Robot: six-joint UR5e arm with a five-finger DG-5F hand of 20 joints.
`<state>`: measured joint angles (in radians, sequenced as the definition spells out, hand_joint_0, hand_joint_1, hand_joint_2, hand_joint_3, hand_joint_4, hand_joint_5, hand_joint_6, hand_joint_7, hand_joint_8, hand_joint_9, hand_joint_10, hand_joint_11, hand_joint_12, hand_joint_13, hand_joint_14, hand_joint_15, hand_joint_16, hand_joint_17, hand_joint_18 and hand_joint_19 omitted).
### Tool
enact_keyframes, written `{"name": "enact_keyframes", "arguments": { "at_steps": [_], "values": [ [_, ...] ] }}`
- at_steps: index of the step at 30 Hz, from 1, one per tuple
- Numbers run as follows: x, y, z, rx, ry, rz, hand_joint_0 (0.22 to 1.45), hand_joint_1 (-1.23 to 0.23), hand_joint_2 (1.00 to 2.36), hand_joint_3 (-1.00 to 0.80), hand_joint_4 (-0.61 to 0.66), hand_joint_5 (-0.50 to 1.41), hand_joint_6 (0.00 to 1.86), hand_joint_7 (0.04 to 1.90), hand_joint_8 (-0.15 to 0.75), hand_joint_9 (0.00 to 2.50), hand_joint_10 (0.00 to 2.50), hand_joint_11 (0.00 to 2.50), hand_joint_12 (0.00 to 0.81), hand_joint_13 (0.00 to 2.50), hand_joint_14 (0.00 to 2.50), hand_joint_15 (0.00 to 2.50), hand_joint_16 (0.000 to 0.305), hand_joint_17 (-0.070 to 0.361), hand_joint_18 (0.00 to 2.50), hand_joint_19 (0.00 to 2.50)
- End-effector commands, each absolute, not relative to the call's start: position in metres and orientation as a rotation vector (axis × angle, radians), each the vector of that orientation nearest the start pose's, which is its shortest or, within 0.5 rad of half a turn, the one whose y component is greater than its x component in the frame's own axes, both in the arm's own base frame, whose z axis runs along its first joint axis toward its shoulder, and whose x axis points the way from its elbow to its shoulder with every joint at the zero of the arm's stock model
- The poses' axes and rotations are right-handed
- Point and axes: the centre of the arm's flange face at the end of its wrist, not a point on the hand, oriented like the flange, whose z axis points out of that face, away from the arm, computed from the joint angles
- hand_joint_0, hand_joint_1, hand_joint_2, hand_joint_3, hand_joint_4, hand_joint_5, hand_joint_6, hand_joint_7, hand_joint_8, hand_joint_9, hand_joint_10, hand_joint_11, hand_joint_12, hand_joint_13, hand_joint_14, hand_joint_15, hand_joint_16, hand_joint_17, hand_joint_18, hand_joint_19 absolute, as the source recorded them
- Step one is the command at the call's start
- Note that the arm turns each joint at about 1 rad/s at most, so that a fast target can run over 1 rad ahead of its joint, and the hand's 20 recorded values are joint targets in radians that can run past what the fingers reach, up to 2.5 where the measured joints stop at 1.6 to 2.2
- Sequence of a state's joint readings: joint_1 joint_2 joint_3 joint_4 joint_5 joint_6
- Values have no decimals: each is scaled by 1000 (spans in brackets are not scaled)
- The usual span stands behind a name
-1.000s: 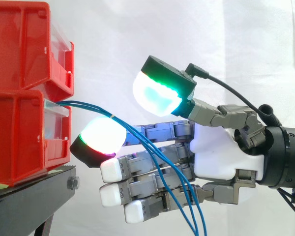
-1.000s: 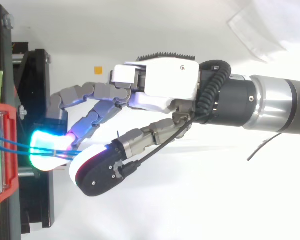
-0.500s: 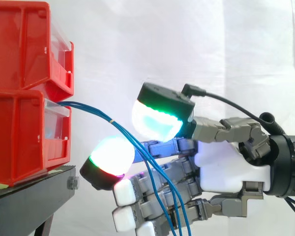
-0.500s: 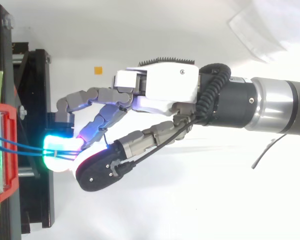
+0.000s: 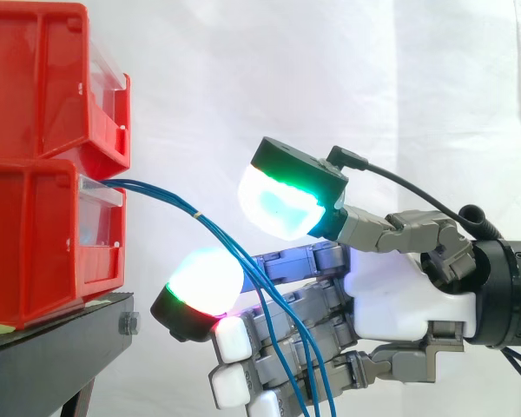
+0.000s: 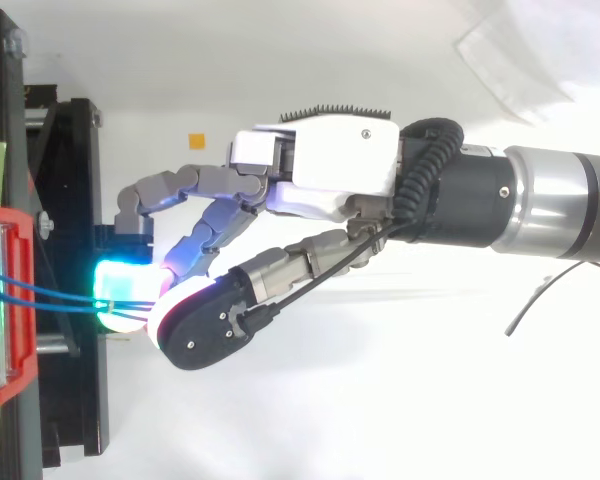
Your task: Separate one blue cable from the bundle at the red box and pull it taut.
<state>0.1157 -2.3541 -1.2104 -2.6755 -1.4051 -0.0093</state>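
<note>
Side view: hand spread apart, blue cables drooping through, clear of red box.

The red bins are glossy moulded plastic, the lower one fronted by a clear plastic window. Beneath the bins, the black stand looks like matt painted metal. The blue cables leaving the bins have a smooth, faintly shiny sheath. Right of the bins, the hand has a glossy white plastic palm, matt grey links and smooth translucent pads. Behind the bins hangs a matt white cloth curtain.
</note>
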Motion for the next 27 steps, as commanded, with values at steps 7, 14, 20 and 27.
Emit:
{"name": "enact_keyframes", "arguments": {
  "at_steps": [7, 14, 20, 27],
  "values": [
    [776, -60, 214, 1182, 1141, 1193, 602, -581, 1007, -407, 196, -112, 536, 1262, 309, 908, 15, 508, 364, 888, 16, 397, 50, 114, 674, 610],
    [777, -60, 217, 1175, 1141, 1191, 587, -685, 1002, -466, 204, -113, 540, 1261, 311, 910, 16, 533, 369, 891, 16, 408, 51, 114, 681, 609],
    [777, -58, 211, 1164, 1162, 1201, 560, -597, 1000, -500, 211, -114, 542, 1246, 313, 918, 15, 544, 371, 899, 17, 410, 52, 116, 696, 612],
    [777, -58, 211, 1156, 1166, 1211, 579, -580, 1001, -490, 199, -114, 538, 1249, 308, 928, 18, 558, 368, 903, 17, 410, 51, 114, 696, 617]
  ]
}}
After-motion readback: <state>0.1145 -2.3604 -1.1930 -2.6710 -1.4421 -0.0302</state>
